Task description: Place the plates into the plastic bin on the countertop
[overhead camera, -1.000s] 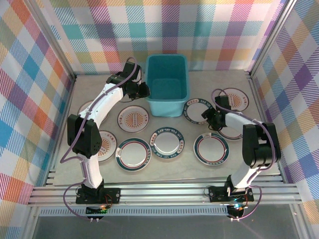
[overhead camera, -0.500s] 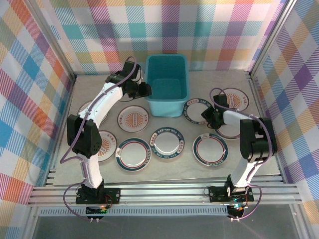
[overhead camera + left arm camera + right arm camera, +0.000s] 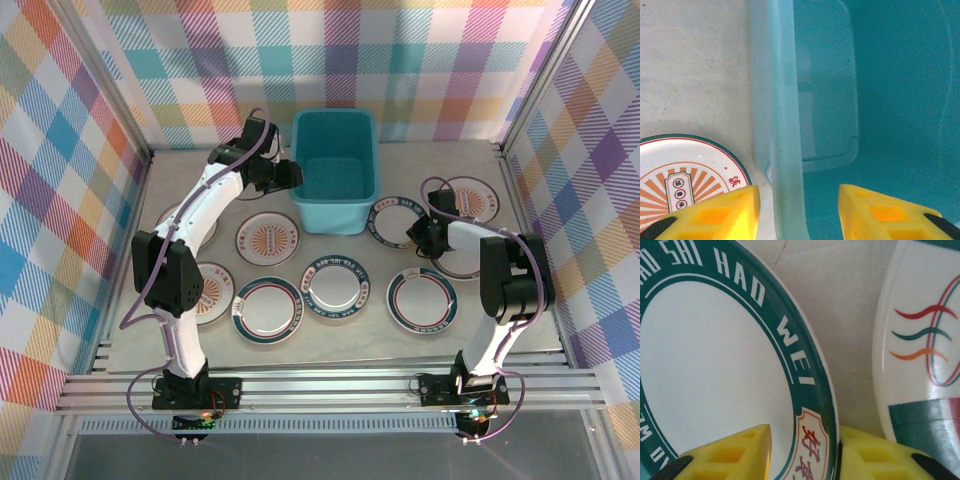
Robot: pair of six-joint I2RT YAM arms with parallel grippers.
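The empty teal plastic bin (image 3: 337, 170) stands at the back middle of the countertop (image 3: 330, 335). Several plates lie in front of it, among them a sunburst plate (image 3: 268, 238) and a teal-lettered plate (image 3: 395, 222). My left gripper (image 3: 288, 175) is open and straddles the bin's left wall (image 3: 785, 125), touching nothing, with the sunburst plate (image 3: 685, 175) just beside it. My right gripper (image 3: 415, 235) stands open around the lettered plate's rim (image 3: 810, 390). One of its fingers (image 3: 875, 460) is against the rim's outer edge, the other hangs over the white well.
Other plates lie at the left (image 3: 210, 292), front (image 3: 267, 309) (image 3: 337, 285) (image 3: 423, 298) and right (image 3: 470, 198). A plate with wavy lines (image 3: 925, 365) sits close to the right of the lettered one. Aluminium rails and plaid walls frame the counter.
My left gripper has opened and shifted up along the bin's left wall. My right gripper has narrowed around the lettered plate's rim, and the right arm has drawn in a little.
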